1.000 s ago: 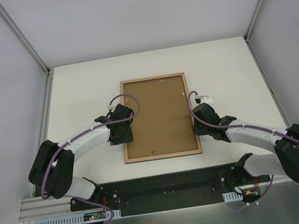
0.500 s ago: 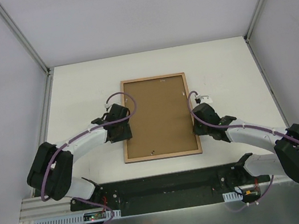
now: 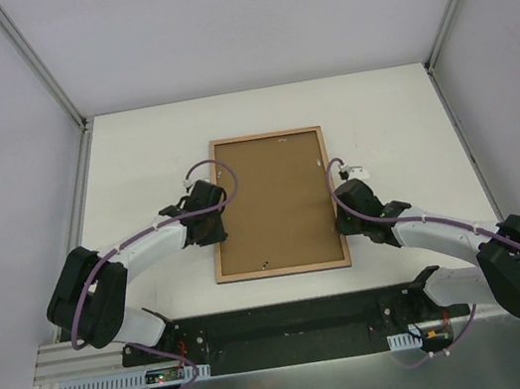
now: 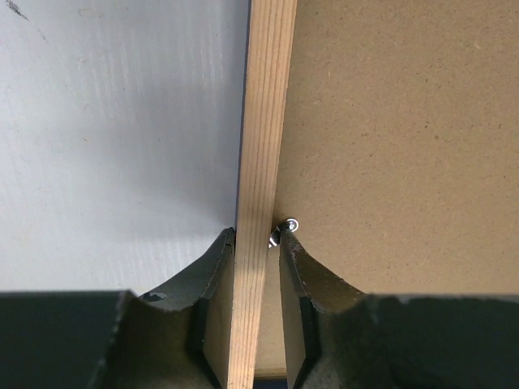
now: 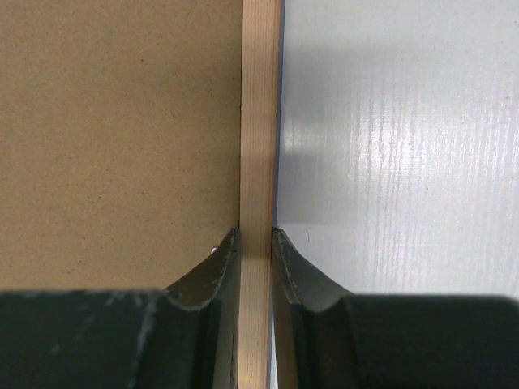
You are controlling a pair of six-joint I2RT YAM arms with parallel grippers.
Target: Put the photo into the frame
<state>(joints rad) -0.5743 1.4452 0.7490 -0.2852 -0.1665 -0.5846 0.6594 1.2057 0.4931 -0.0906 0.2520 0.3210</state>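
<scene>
The frame (image 3: 284,271) lies face down in the middle of the table, its light wood back up, with the brown backing board (image 3: 276,202) set in it. The photo is not visible in any view. My left gripper (image 3: 207,224) straddles the frame's left rail (image 4: 263,121): the outer finger touches the wood, and the inner finger stands a little off it beside a small metal tab (image 4: 289,225). My right gripper (image 3: 345,208) is shut on the right rail (image 5: 259,113), both fingers against the wood.
The white table (image 3: 134,166) is walled by grey panels at the back and on both sides. A small hanger fitting (image 3: 266,264) sits on the backing board near the frame's near edge. The arm bases stand on a black rail (image 3: 283,326) at the front.
My left gripper has closed further over the frame's left rail. The right gripper and the frame have not visibly moved.
</scene>
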